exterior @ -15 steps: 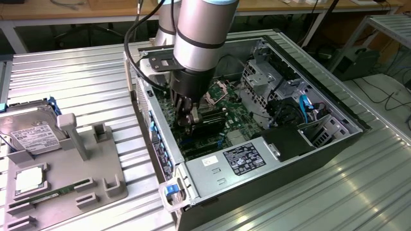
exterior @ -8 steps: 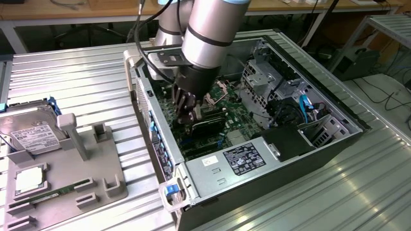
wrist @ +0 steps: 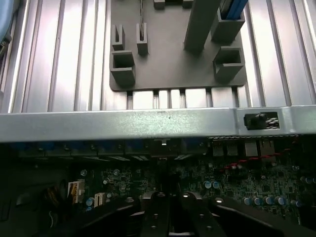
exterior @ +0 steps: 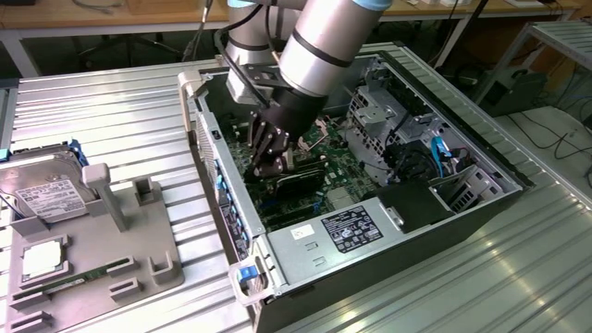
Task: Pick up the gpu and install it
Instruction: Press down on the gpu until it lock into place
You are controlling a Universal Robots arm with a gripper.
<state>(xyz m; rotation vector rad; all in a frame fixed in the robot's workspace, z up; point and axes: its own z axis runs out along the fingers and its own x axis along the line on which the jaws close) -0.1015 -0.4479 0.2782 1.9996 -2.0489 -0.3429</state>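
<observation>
Gpu (exterior: 301, 182) sits low inside the open case (exterior: 481, 149), dark and upright over the motherboard (exterior: 347, 170), just at the claw's (exterior: 270, 165) 4 o'clock in the exterior view. Claw is shut tight, its fingertips down at the card's near edge; they don't pinch it, and whether they press on it I cannot tell. Seating it well, I judge, needs straight downward pressure with the card square to its slot. Arm (exterior: 319, 48) slants steeply down from 1 o'clock into the case.
</observation>
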